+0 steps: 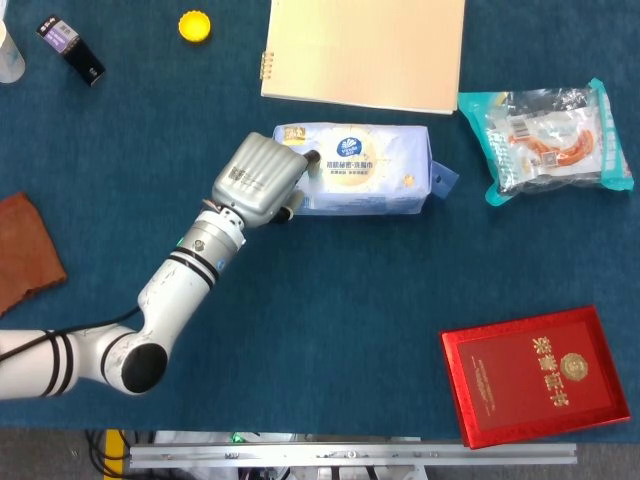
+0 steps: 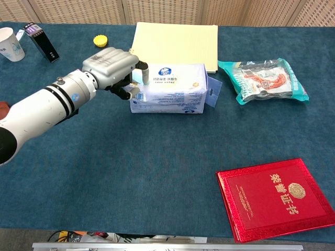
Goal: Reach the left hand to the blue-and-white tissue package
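The left hand [image 1: 258,180] sits at the left end of the blue-and-white tissue package [image 1: 365,170], its silver back turned up toward the head camera. In the chest view the left hand [image 2: 111,67] shows its dark fingers [image 2: 127,92] curled in against the near left corner of the tissue package [image 2: 172,89], with one fingertip resting on the top edge. The fingers touch the wrap, but whether they actually grip it or only press against it cannot be told from either view. The white forearm runs back from the hand toward the lower left of both pictures.

The package lies flat on the blue table cloth [image 1: 330,300], roughly mid-table, its long side running left to right. Just behind it lies a tan spiral notebook [image 1: 365,50], close but apart. To the right of the package, near its blue hang tab, rests a teal-edged snack bag [image 1: 545,138]. Well apart, toward the near right corner, lies a red certificate booklet [image 1: 538,372]. At the far left stand a small black box [image 1: 70,48] and a paper cup [image 2: 10,44], with a yellow bottle cap [image 1: 194,25] between them and the notebook. A brown leather piece [image 1: 25,250] lies at the left edge.
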Available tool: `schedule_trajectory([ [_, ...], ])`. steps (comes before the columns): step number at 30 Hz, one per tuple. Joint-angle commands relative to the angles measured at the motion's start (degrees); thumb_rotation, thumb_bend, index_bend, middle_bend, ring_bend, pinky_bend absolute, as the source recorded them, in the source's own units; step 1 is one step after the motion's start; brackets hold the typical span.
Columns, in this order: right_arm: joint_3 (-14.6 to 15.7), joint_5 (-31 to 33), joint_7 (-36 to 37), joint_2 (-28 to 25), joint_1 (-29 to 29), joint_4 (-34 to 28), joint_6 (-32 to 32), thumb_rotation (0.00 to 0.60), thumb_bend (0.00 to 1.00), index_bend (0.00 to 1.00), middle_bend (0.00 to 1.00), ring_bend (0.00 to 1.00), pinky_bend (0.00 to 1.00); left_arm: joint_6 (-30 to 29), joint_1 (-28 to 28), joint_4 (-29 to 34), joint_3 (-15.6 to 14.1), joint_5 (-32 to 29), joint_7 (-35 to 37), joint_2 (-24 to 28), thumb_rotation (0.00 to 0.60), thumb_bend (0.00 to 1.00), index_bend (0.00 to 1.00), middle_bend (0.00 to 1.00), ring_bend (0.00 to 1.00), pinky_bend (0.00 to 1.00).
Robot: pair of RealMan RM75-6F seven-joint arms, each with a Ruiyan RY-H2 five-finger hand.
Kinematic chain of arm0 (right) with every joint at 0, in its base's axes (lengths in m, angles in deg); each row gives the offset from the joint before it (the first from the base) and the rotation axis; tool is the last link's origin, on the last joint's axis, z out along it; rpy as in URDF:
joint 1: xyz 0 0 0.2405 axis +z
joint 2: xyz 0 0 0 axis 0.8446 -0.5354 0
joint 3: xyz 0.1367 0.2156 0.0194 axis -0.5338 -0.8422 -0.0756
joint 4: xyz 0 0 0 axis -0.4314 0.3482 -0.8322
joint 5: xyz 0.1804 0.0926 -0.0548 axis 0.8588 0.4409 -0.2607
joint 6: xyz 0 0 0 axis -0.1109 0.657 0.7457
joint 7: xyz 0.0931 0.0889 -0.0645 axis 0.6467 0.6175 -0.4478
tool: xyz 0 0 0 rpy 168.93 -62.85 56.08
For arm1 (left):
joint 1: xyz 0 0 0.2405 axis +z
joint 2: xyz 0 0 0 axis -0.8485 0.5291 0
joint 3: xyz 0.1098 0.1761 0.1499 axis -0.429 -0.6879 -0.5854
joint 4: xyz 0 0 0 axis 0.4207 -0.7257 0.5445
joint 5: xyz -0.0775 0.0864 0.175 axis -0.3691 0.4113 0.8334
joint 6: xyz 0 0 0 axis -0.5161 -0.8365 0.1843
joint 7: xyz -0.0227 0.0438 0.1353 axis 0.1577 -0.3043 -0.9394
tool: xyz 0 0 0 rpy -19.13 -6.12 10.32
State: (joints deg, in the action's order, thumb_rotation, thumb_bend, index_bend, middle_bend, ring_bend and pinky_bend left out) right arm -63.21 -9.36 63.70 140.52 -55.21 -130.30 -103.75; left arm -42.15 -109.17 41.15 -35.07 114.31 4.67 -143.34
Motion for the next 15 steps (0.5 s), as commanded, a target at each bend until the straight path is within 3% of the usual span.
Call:
schedule_trajectory([
  [1, 0.04, 0.06, 0.06, 0.05, -0.03, 0.09, 0.07, 0.600, 0.36, 0.38, 0.41, 0.27, 0.31, 0.26, -0.26, -0.53, 0.16, -0.45, -0.20, -0.44, 0.600, 0.43, 0.38, 0.97, 0.94, 0.91],
  [15, 0.05, 0.18, 0.42, 0.23, -0.22, 0.59, 0.04, 0.600, 0.36, 0.38, 0.41, 0.27, 0.31, 0.10, -0.60, -0.97, 0.60, -0.80, -0.23, -1.31, 0.600, 0.43, 0.38, 0.97, 0.94, 0.91],
])
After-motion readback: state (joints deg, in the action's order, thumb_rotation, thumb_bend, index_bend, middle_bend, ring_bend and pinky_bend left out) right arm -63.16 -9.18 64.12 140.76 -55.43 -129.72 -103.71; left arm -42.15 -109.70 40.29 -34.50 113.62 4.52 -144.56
